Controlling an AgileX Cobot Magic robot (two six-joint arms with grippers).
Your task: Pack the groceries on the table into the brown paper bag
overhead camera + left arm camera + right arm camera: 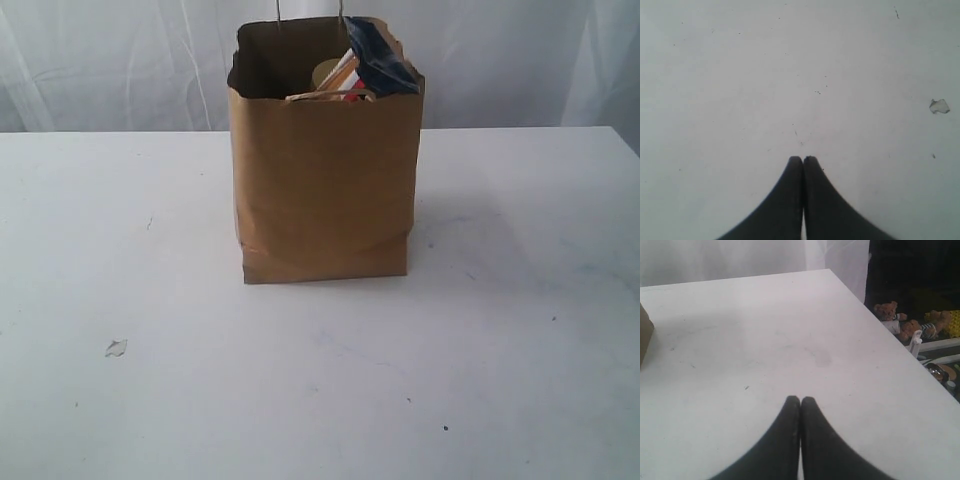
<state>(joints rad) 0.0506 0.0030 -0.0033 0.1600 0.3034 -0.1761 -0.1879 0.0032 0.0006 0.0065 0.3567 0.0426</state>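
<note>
The brown paper bag (325, 190) stands upright in the middle of the white table (520, 330). The navy spaghetti packet (378, 58) sticks out of its top at the right. Below it a tan round lid (327, 72) and orange-brown and white edges (325, 95) show inside. No grocery lies on the tabletop. Neither arm shows in the exterior view. My left gripper (803, 159) is shut over bare table with nothing held. My right gripper (800, 399) is shut too, empty, and a corner of the bag (645, 337) shows at that view's edge.
A small whitish scrap (116, 348) lies on the table at the front left, seen also in the left wrist view (939, 106). The table's right edge (900, 347) drops off beside shelves with teddy bears (890, 315). White curtain (120, 60) hangs behind.
</note>
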